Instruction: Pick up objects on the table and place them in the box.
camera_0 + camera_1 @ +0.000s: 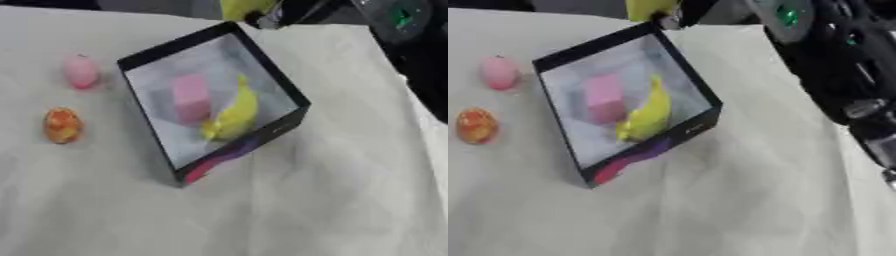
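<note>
A black box (282, 126) with a white inside lies askew mid-table. In it lie a pink block (190, 97) and a yellow banana-shaped piece (236, 112), side by side. Left of the box, a pink rounded object (80, 71) and an orange rounded object (63, 125) rest on the white cloth. At the top edge, just beyond the box's far corner, my right hand (284, 12) shows as a black and silver shape right beside a yellow object (241, 7). It holds that object. My left hand shows in no view.
My right arm (833, 65), black with a green-lit part, fills the upper right corner and right edge. The white cloth (332, 200) covers the table, wrinkled in front of and right of the box.
</note>
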Robot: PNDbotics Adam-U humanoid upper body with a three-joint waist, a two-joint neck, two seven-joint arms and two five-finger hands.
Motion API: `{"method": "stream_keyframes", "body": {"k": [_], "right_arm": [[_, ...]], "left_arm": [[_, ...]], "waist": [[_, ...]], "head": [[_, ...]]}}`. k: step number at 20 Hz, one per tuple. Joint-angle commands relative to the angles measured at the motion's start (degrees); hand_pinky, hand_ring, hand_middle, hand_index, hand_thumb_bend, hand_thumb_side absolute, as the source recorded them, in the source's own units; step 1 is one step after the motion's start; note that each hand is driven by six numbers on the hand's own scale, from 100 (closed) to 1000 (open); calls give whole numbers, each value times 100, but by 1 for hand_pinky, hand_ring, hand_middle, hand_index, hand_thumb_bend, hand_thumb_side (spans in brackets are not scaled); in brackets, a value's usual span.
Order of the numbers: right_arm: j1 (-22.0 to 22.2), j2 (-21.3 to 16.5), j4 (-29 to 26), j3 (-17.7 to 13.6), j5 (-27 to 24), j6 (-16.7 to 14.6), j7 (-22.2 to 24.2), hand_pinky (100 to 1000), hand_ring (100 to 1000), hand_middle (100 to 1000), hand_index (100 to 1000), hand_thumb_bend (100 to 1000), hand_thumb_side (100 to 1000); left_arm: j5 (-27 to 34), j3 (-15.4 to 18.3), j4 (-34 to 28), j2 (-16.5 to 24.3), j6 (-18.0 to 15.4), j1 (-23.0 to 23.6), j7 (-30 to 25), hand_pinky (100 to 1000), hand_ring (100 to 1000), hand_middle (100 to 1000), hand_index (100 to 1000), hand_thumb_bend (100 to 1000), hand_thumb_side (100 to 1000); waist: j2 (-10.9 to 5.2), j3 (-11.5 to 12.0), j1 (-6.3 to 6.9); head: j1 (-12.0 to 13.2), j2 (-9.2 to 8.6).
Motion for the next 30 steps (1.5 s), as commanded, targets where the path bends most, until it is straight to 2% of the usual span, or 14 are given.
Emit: {"method": "stream_keyframes", "body": {"k": [1,4,9,12,14,16,17,19,20,23,26,28,30], "right_arm": [[-192,196,566,-153,481,-300,-165,775,593,459,580,185,303],[-240,461,956,-234,785,-473,-309,777,593,459,581,174,300],[-258,723,1293,-288,1089,-654,-483,796,597,460,582,172,306],[-231,782,1421,-320,1242,-687,-548,803,602,466,590,193,322],[-216,801,1478,-338,1346,-707,-578,813,622,490,621,241,347],[-203,806,1496,-333,1474,-729,-593,830,686,564,721,317,428],[-193,803,1498,-314,1560,-750,-575,843,751,652,804,377,496],[-166,796,1495,-293,1734,-826,-500,872,825,762,888,437,567],[-149,787,1484,-293,1814,-861,-458,894,863,803,913,460,610],[-116,753,1426,-317,2020,-888,-331,941,915,856,958,450,714],[-83,729,1374,-361,2130,-822,-286,961,926,868,976,449,694],[-62,728,1314,-402,2063,-776,-305,958,912,855,973,455,614],[-59,656,1094,-432,1765,-695,-426,953,901,846,970,460,524]], "left_arm": [[3,26,-131,162,-10,-72,-23,874,915,965,950,233,1000],[-1,10,-132,152,1,-106,-41,874,915,966,950,233,1000],[-12,1,-132,146,16,-144,-59,874,915,966,950,234,1000],[-27,2,-125,135,29,-145,-64,875,915,966,950,233,1000],[-37,3,-121,127,37,-148,-66,875,915,966,950,234,1000],[-43,2,-118,121,45,-154,-68,875,914,966,950,234,1000],[-45,2,-116,119,48,-157,-70,875,914,967,950,234,1000],[-46,3,-113,113,52,-155,-72,876,914,967,951,234,1000],[-47,3,-109,109,55,-149,-73,876,914,967,951,234,1000],[-54,5,-97,100,62,-124,-77,876,914,967,951,235,1000],[-48,7,-95,94,60,-117,-79,877,914,967,952,235,1000],[-43,7,-91,92,59,-101,-79,877,914,967,952,233,1000],[-43,11,-82,90,60,-67,-77,877,914,968,952,234,1000]], "waist": [[-48,29,-63],[-9,59,-79],[40,97,-126],[63,91,-150],[74,85,-166],[81,86,-179],[81,89,-185],[76,96,-189],[73,94,-187],[56,78,-179],[36,59,-168],[17,35,-152],[-23,-5,-135]], "head": [[-66,-122],[-120,-145],[-183,-192],[-188,-207],[-186,-215],[-181,-217],[-178,-214],[-175,-203],[-169,-201],[-154,-183],[-141,-170],[-131,-157],[-123,-115]]}}
